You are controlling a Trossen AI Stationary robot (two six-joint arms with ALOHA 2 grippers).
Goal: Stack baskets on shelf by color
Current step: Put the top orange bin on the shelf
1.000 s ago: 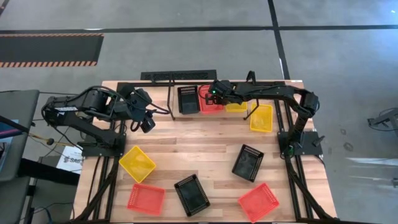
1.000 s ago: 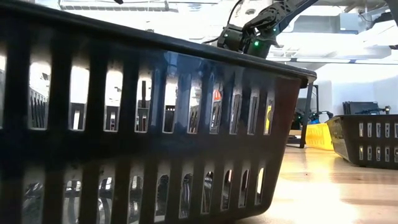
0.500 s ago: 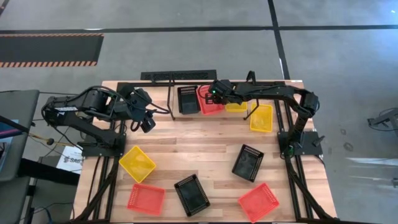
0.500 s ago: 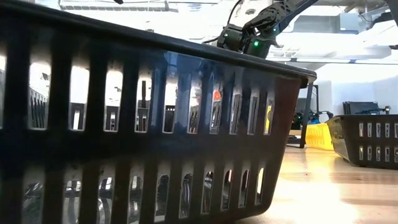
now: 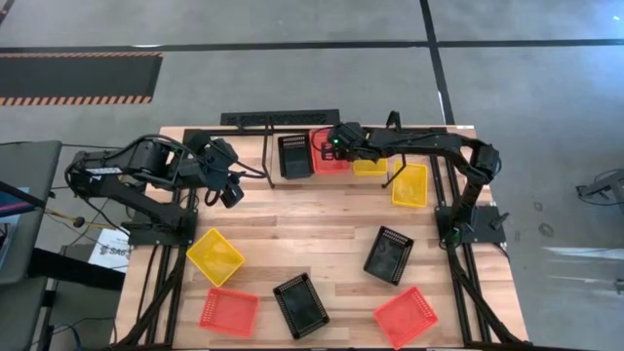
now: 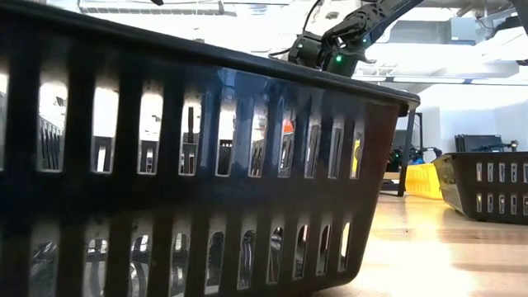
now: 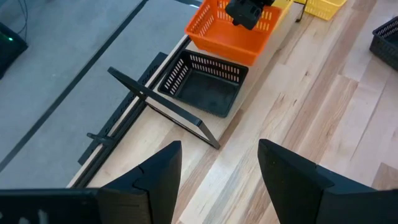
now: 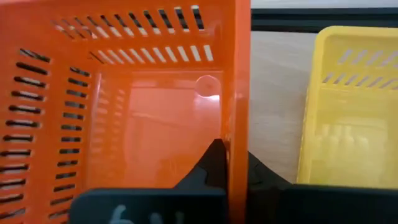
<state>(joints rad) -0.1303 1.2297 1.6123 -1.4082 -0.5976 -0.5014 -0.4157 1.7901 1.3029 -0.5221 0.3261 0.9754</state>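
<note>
Red-orange basket (image 5: 325, 154) on the shelf (image 5: 331, 175) is the one in play: your right gripper (image 5: 338, 146) is clamped on its side wall, fingers pinched either side of the wall in the right wrist view. Since a second ago that basket has slid toward the back of the table, sitting further behind the black basket (image 5: 293, 155) beside it, with a yellow basket (image 5: 370, 167) on its other side. So you're seating it in the middle slot; placement looks nearly done, release is probably next. Whether it rests flat on the rods is hard to tell from above.

Left gripper (image 5: 231, 192) hangs over the table's left side, fingers apart, holding nothing.

Left to stack: a second yellow basket (image 5: 409, 184) beside the shelf's right post, and five loose ones on the near half of the table, one yellow, two red and two black. Three colours started, one each, so the job is early.

Writing: a white sheet (image 5: 109, 253) by the left arm's base carries dark print, too small to read. No brand legible elsewhere.
</note>
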